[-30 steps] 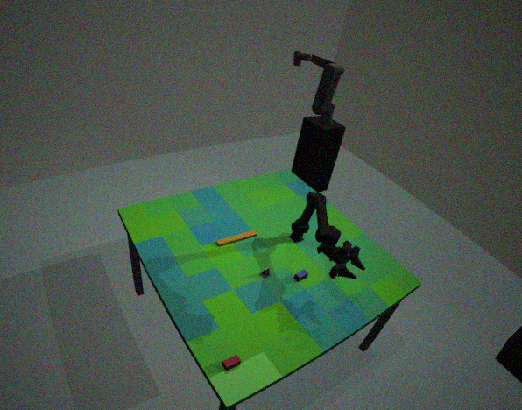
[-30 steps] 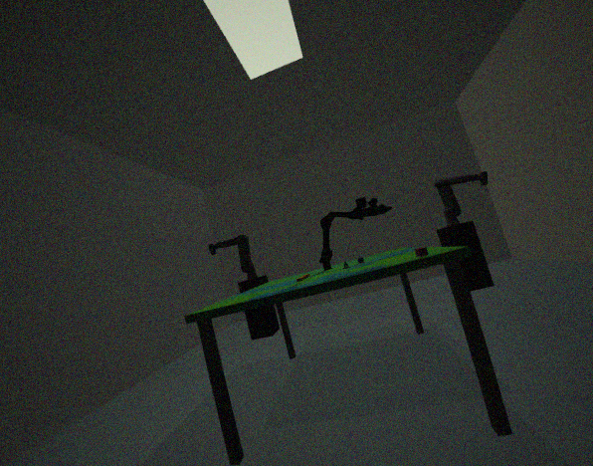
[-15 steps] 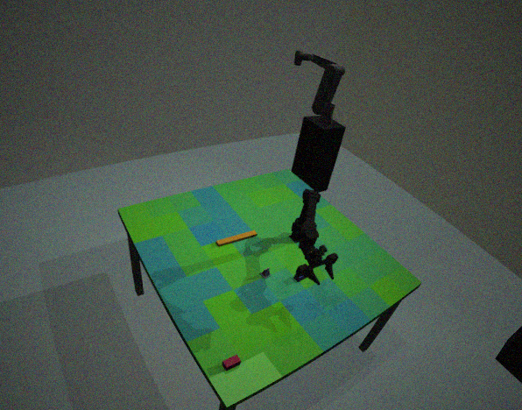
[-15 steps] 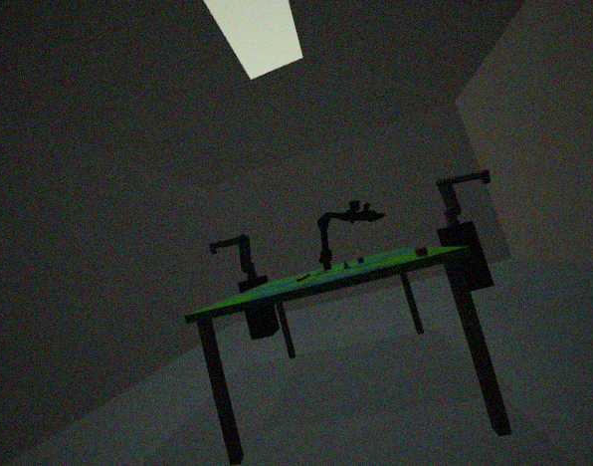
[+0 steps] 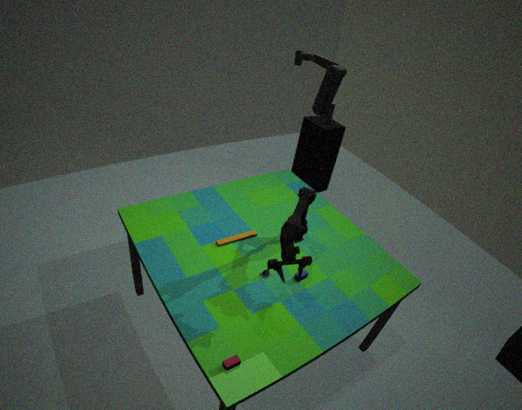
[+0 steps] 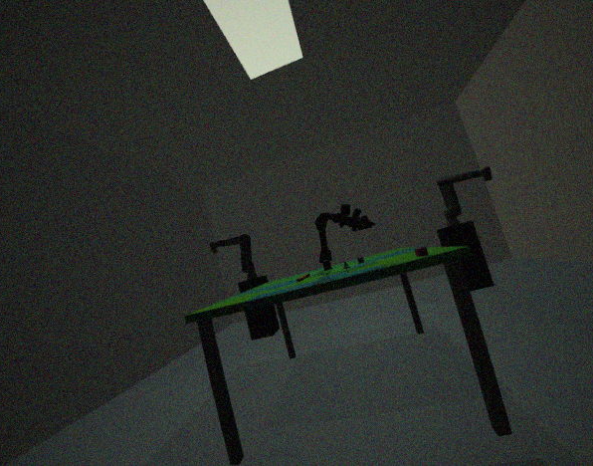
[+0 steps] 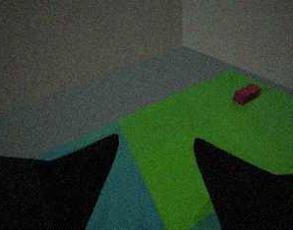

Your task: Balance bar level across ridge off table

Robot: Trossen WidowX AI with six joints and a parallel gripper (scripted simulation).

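Observation:
The orange bar (image 5: 236, 238) (image 6: 302, 277) lies flat on the patchwork table (image 5: 159, 218) (image 7: 180, 115). The ridge looks like a small dark wedge (image 5: 264, 273) (image 6: 345, 265) standing on the table apart from the bar; the gripper's right side is close beside it in the top view. My gripper (image 5: 291, 279) (image 6: 372, 223) (image 7: 155, 141) is open and empty, well above the table. Neither bar nor ridge shows in the wrist view.
A blue-violet block (image 5: 302, 275) (image 6: 360, 259) is partly covered by a finger in the top view. A red block (image 5: 231, 362) (image 6: 421, 251) (image 7: 247, 93) lies near a table corner. Another arm on a black pedestal (image 5: 318, 151) stands beyond the table edge.

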